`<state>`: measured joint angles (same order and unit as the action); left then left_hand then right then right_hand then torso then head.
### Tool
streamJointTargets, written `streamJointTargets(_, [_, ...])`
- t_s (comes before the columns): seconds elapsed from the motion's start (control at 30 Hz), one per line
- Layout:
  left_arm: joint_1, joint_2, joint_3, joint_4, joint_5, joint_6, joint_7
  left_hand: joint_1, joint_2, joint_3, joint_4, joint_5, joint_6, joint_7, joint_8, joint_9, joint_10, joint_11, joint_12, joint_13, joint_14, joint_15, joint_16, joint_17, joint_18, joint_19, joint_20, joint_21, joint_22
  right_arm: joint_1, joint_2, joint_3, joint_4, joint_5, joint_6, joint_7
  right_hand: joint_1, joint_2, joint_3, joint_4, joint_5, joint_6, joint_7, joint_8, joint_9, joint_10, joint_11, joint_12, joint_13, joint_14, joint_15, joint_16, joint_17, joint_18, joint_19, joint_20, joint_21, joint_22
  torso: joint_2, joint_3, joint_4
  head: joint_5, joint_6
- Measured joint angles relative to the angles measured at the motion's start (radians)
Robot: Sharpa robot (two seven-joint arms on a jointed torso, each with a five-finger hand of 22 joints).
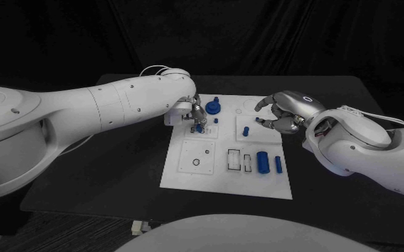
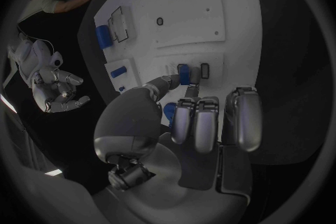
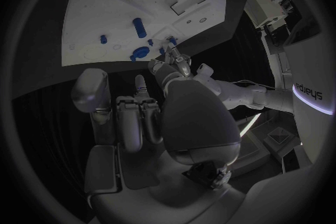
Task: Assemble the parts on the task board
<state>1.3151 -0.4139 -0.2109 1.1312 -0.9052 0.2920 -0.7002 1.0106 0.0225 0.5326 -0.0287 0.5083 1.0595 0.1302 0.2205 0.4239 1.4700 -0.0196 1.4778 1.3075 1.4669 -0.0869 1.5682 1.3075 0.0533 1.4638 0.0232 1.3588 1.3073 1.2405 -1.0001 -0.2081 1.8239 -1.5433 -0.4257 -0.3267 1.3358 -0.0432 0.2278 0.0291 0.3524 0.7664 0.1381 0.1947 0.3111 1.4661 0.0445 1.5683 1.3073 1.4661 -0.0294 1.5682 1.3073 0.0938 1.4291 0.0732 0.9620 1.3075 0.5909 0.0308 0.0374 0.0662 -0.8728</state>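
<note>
The white task board (image 1: pixel 195 173) lies in the middle of the black table. My left hand (image 1: pixel 194 114) reaches over its far left part and pinches a small blue part (image 2: pixel 184 74) between thumb and a finger, low over a small oblong plate with dark slots (image 2: pixel 204 70). Its other fingers are curled in. My right hand (image 1: pixel 283 115) hovers at the board's far right edge, fingers apart, holding nothing. A round blue part (image 1: pixel 213 108) stands just right of my left hand. A short blue peg (image 1: pixel 246 130) lies near my right hand.
A blue cylinder (image 1: pixel 263 162) and a thinner blue piece (image 1: pixel 278 164) lie on the board's near right part, beside two rectangular outlines (image 1: pixel 234 158). A square plate with a ring mark (image 1: pixel 197 161) sits at the near left. Black table (image 1: pixel 126 164) surrounds the board.
</note>
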Motion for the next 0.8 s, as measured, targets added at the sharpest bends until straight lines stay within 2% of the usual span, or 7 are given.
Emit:
streamJointTargets(0.37, [0.0,-0.004,0.0,0.005,0.0,-0.006,0.0,-0.008,0.0,-0.004,0.004,0.0,0.009,-0.009,0.0,0.0,0.0,0.0,0.0,0.0,0.0,0.0,0.0,0.0,0.0,0.0,0.0,0.0,0.0,-0.001,0.001,0.0,-0.005,0.0,0.002,0.0,0.0,0.0,0.0,0.0,0.0,0.0,0.0,0.0,0.0,0.0,0.0,0.0,0.0,0.0,0.0,0.0,0.0,0.0,0.0,0.0,0.0,0.0,0.0,0.0,-0.0004,0.003,0.0])
streamJointTargets(0.8, [-0.001,-0.037,-0.001,0.038,-0.001,-0.029,-0.001,-0.009,-0.001,-0.004,0.004,-0.002,0.012,-0.012,-0.003,-0.001,-0.003,-0.003,-0.003,0.0,0.0,0.0,0.0,0.0,0.0,0.0,0.0,0.0,0.0,-0.002,0.0,0.0,-0.008,0.0,0.006,-0.002,0.0,0.0,0.0,0.0,0.007,0.0,0.0,0.0,-0.002,0.0,0.0,0.0,0.0,0.0,0.0,0.0,0.0,0.0,0.0,0.0,-0.005,0.0,0.0,-0.0001,-0.0001,-0.002,0.0])
